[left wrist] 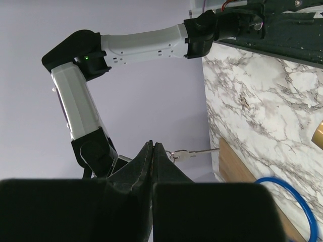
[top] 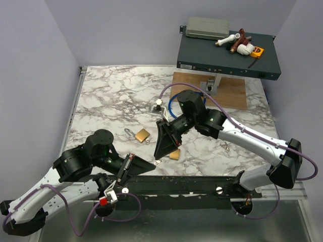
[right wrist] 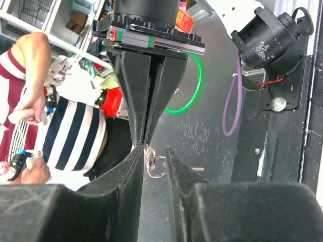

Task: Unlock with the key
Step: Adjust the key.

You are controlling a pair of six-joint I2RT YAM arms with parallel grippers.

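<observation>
Table (top: 111,96): marble-pattern, both arms reach in over it from the near edge. Brass padlock (top: 143,135) lies flat on the table near left claw (left wrist: 153,147), on its far side away from the bases. 2nd brass piece (top: 174,155) sits just beside right claw (right wrist: 154,150). Prob another lock, can't confirm.

Left claw: fully closed, pinching key (left wrist: 194,153) at the head end. Exact hold is hidden by the pads. Blade sticks out sideways from the tips, up in the air, off the table.

Right claw: tip-to-tip w/ left claw, jaws a narrow gap apart, straddling the key head. It has hold of nothing yet. One pad looks to be brushing the metal, the other is apart. Key ring (right wrist: 158,167) dangles in the gap btwn your pads.

Handling, my read:
- Key is tiny, light, stiff, smooth metal, so it'll pivot or squirt out if you pinch an edge.
- Take it across the flat faces of the head, pads square, blade left free for the lock.
- Ring is loose wire. Don't grip that or the key swings.
- Looks like a handover, so get right claw firm before you let left go.
- Risk: a drop btwn the claws means a hard re-pick off the table.
</observation>
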